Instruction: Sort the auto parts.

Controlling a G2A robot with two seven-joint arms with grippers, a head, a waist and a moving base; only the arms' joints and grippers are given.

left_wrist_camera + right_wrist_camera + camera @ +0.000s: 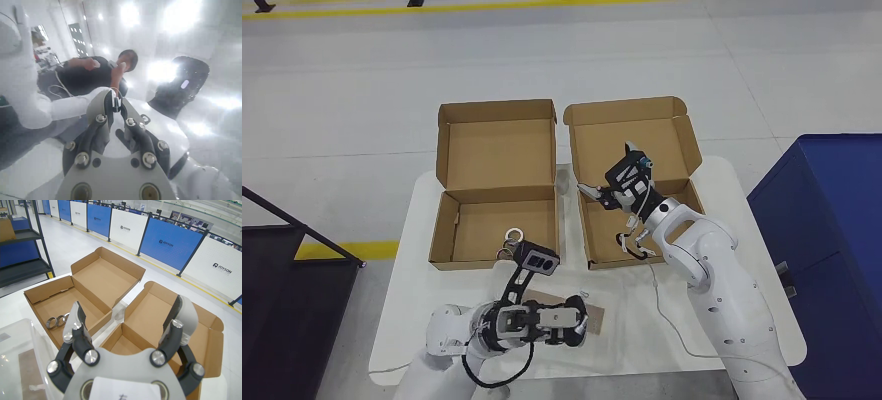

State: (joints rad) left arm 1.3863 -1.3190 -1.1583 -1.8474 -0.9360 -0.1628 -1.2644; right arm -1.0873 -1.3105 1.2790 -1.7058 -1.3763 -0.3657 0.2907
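Silver steel, short and coarse-threaded with a collar at its base, the bolt [116, 104] is pinched between the tips of the left gripper [115, 101], which is turned up toward the ceiling at the front of the white table [417, 290], before two open cardboard boxes. Bright metal rings [56, 321] lie side by side on the floor of the left box [477, 228]. The right gripper [129, 312] hangs over the right box [200, 336], fingers spread wide and holding nothing.
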